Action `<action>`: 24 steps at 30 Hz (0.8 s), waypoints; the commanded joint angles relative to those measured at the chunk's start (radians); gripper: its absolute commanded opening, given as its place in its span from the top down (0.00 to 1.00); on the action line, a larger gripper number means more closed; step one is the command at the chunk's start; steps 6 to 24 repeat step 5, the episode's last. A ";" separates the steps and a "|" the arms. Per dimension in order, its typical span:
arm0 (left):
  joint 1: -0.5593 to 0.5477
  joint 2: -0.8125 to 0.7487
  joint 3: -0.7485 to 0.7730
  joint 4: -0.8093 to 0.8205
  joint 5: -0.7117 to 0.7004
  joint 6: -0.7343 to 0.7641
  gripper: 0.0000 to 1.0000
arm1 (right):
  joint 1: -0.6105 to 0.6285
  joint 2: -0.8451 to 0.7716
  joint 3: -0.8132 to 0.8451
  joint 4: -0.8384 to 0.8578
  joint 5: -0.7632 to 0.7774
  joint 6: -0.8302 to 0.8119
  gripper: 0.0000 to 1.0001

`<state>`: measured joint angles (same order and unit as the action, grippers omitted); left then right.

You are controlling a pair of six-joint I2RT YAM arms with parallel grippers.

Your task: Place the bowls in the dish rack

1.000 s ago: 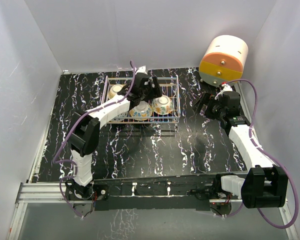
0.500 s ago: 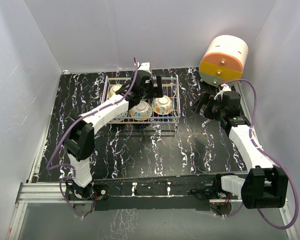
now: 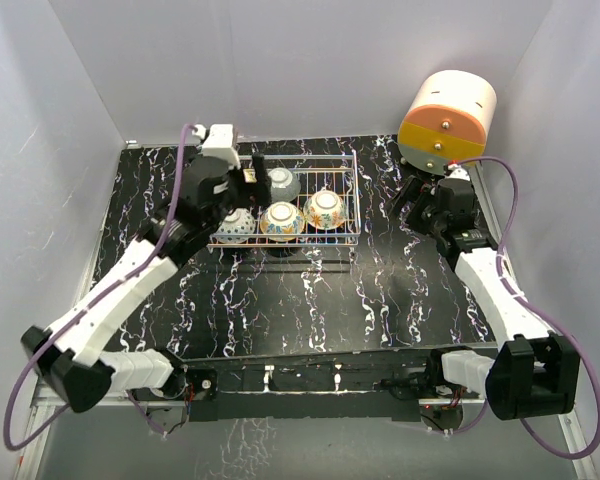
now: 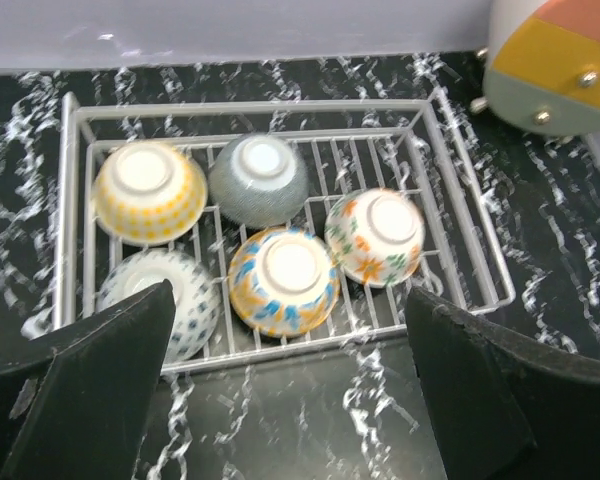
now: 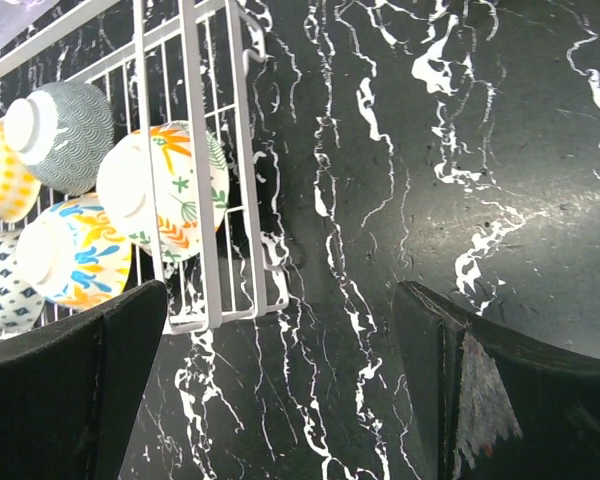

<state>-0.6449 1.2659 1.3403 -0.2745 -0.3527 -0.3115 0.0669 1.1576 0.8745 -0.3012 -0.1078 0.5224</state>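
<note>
The white wire dish rack [image 3: 354, 196] stands at the back of the table. Several bowls sit upside down in it: yellow-cream [image 4: 148, 192], grey [image 4: 260, 180], blue-dotted white [image 4: 170, 300], orange-and-blue floral [image 4: 283, 280] and an orange-and-green floral one [image 4: 375, 236]. My left gripper [image 3: 250, 178] is open and empty, raised above the rack's left side; in the left wrist view [image 4: 288, 335] its jaws stand wide apart. My right gripper [image 3: 415, 195] is open and empty over the table to the right of the rack [image 5: 190, 150], as the right wrist view [image 5: 278, 300] shows.
A round cream-and-orange drum cabinet [image 3: 447, 120] stands at the back right corner, just behind my right gripper. White walls close the table on three sides. Black marbled tabletop [image 3: 310, 300] lies in front of the rack.
My left arm has swung from over the rack's middle to its left side and risen. The grey bowl now shows in the rack. My right gripper has shifted slightly towards the back.
</note>
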 commanded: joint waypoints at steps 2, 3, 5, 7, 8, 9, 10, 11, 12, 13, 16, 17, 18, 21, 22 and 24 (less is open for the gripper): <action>-0.004 -0.141 -0.094 -0.123 -0.098 0.024 0.03 | 0.016 -0.031 0.046 0.008 0.117 0.029 0.01; -0.004 -0.155 -0.099 -0.140 -0.111 0.024 0.03 | 0.017 -0.027 0.047 0.008 0.110 0.028 0.01; -0.004 -0.188 -0.108 -0.166 -0.128 0.023 0.03 | 0.017 -0.017 0.050 0.008 0.100 0.027 0.01; -0.004 -0.188 -0.108 -0.166 -0.128 0.023 0.03 | 0.017 -0.017 0.050 0.008 0.100 0.027 0.01; -0.004 -0.188 -0.108 -0.166 -0.128 0.023 0.03 | 0.017 -0.017 0.050 0.008 0.100 0.027 0.01; -0.004 -0.188 -0.108 -0.166 -0.128 0.023 0.03 | 0.017 -0.017 0.050 0.008 0.100 0.027 0.01; -0.004 -0.188 -0.108 -0.166 -0.128 0.023 0.03 | 0.017 -0.017 0.050 0.008 0.100 0.027 0.01; -0.004 -0.188 -0.108 -0.166 -0.128 0.023 0.03 | 0.017 -0.017 0.050 0.008 0.100 0.027 0.01; -0.004 -0.188 -0.108 -0.166 -0.128 0.023 0.03 | 0.017 -0.017 0.050 0.008 0.100 0.027 0.01; -0.004 -0.188 -0.108 -0.166 -0.128 0.023 0.03 | 0.017 -0.017 0.050 0.008 0.100 0.027 0.01; -0.004 -0.188 -0.108 -0.166 -0.128 0.023 0.03 | 0.017 -0.017 0.050 0.008 0.100 0.027 0.01; -0.004 -0.188 -0.108 -0.166 -0.128 0.023 0.03 | 0.017 -0.017 0.050 0.008 0.100 0.027 0.01; -0.004 -0.188 -0.108 -0.166 -0.128 0.023 0.03 | 0.017 -0.017 0.050 0.008 0.100 0.027 0.01; -0.004 -0.188 -0.108 -0.166 -0.128 0.023 0.03 | 0.017 -0.017 0.050 0.008 0.100 0.027 0.01; -0.004 -0.188 -0.108 -0.166 -0.128 0.023 0.03 | 0.017 -0.017 0.050 0.008 0.100 0.027 0.01; -0.004 -0.188 -0.108 -0.166 -0.128 0.023 0.03 | 0.017 -0.017 0.050 0.008 0.100 0.027 0.01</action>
